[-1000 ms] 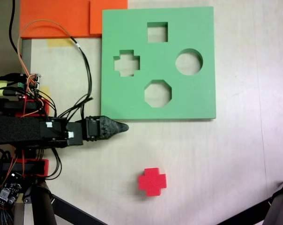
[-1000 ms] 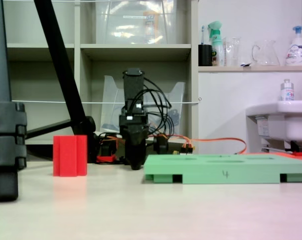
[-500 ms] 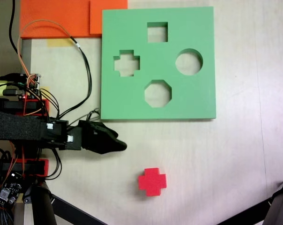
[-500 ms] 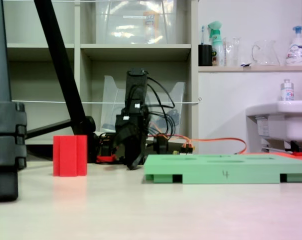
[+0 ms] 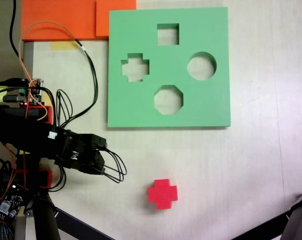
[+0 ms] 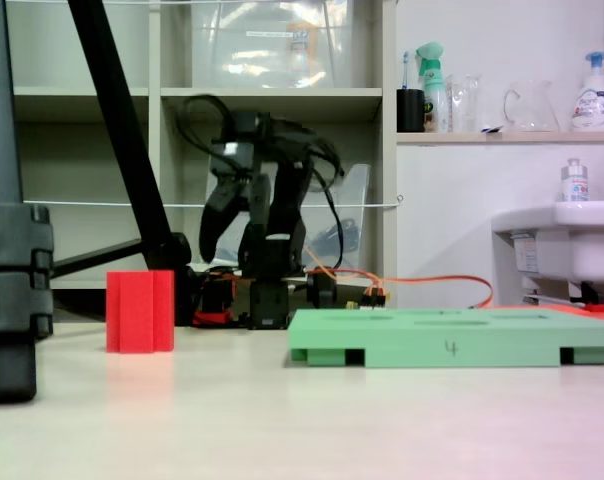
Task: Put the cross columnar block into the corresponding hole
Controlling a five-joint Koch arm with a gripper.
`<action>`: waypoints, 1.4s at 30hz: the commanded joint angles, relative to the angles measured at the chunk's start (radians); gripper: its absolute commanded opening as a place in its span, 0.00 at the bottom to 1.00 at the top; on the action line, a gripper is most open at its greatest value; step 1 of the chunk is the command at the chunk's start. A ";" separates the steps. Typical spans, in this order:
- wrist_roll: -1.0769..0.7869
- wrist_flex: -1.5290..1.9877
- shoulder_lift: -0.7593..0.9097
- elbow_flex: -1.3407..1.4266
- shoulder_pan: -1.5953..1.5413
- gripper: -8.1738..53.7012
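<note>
Here the cross columnar block (image 5: 162,193) stands well apart from the raised fingers (image 6: 210,235), whose opening is unclear.

The arm reaches in from the left edge of a fixed view, its black forearm slanting down and right to the wrist. In a fixed view from desk level it folds high, elbow up, and the pincer (image 6: 210,232) hangs pointing down and left, clear of the desk. Whether its jaws are parted or closed cannot be told.
</note>
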 commanded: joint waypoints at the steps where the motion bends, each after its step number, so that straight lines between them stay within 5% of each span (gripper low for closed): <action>1: -0.005 0.094 0.032 -0.083 0.014 0.51; 3: -0.061 0.095 -0.006 -0.160 0.034 0.55; 4: -0.077 0.107 -0.048 -0.219 0.043 0.71; 6: -0.077 0.124 -0.110 -0.298 0.044 0.87; 13: -0.199 0.127 -0.469 -0.557 0.164 0.98; 25: -0.281 0.118 -0.923 -0.891 0.149 0.97; 42: -0.225 0.132 -1.019 -0.968 0.092 0.97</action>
